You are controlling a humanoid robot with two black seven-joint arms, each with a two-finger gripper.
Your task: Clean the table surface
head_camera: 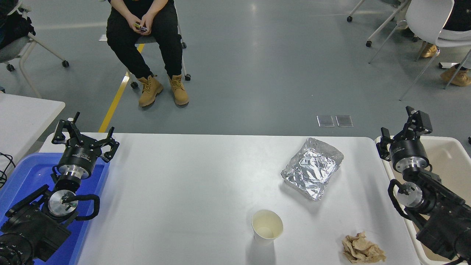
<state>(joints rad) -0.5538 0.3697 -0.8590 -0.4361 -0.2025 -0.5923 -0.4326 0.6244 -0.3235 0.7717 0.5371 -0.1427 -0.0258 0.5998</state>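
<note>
The white table surface [191, 184] fills the middle of the head view. On it lie a crumpled foil tray [312, 168] at the right, an upright white paper cup [267, 227] near the front, and a crumpled brown paper wad [362, 248] at the front right. My left gripper [85, 133] is open and empty, parked above the blue bin at the left. My right gripper [402, 129] is open and empty at the table's right edge, above a beige bin, well apart from the foil tray.
A blue plastic bin [22, 176] stands at the left under my left arm. A beige bin [450, 154] stands at the right. A smaller white table [25, 110] is at the far left. A person [145, 33] sits on a chair beyond the table.
</note>
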